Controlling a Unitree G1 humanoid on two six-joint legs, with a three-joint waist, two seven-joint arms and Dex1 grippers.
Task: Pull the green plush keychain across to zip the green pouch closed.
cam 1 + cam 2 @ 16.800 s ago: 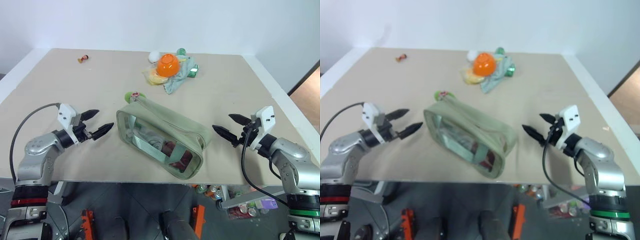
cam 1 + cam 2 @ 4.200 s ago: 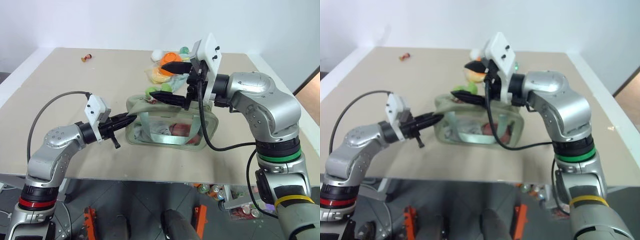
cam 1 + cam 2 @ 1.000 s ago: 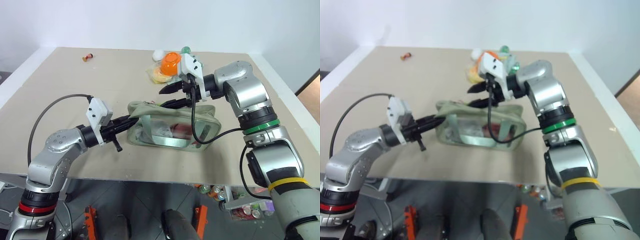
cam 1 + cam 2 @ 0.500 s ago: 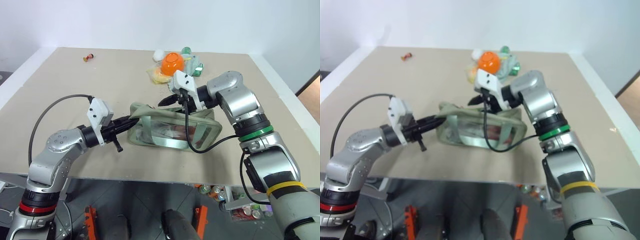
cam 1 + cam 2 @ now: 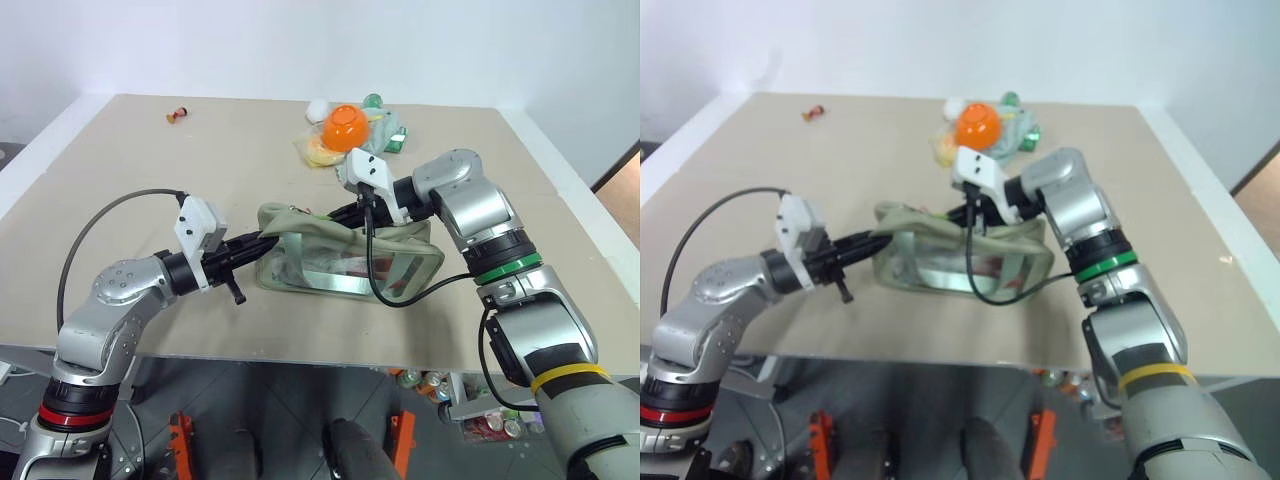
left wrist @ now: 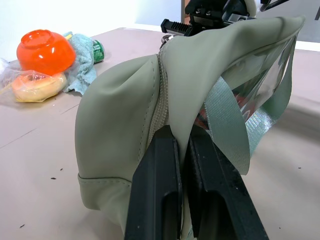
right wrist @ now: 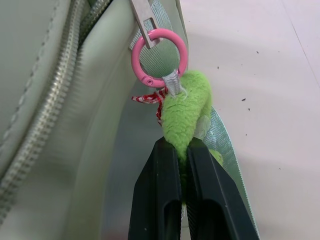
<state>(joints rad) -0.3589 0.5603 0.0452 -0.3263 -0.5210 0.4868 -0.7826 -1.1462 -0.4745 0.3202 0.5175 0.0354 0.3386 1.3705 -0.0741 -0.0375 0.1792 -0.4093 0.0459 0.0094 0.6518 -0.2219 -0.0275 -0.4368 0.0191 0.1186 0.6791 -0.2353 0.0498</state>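
The green pouch [image 5: 405, 240] lies on its side in the middle of the table, its clear window facing me. My left gripper [image 5: 266, 239] is shut on the fabric at the pouch's left end, beside the zipper [image 6: 161, 100]. My right gripper [image 5: 330, 214] reaches in from the right over the pouch's top edge. In the right wrist view it is shut on the green plush keychain [image 7: 187, 107]. That plush hangs from a pink ring [image 7: 160, 57] on the metal zipper pull [image 7: 142, 10].
An orange bowl [image 5: 342, 124] sits upside down on a pale green cloth [image 5: 388, 136] at the back of the table, with a bagged yellow item [image 5: 318, 152] beside it. A small red toy [image 5: 176, 115] lies at the far left back.
My right gripper has closed on the green plush keychain at the pouch's top edge; a second ago it stood open there. The left gripper kept its hold.
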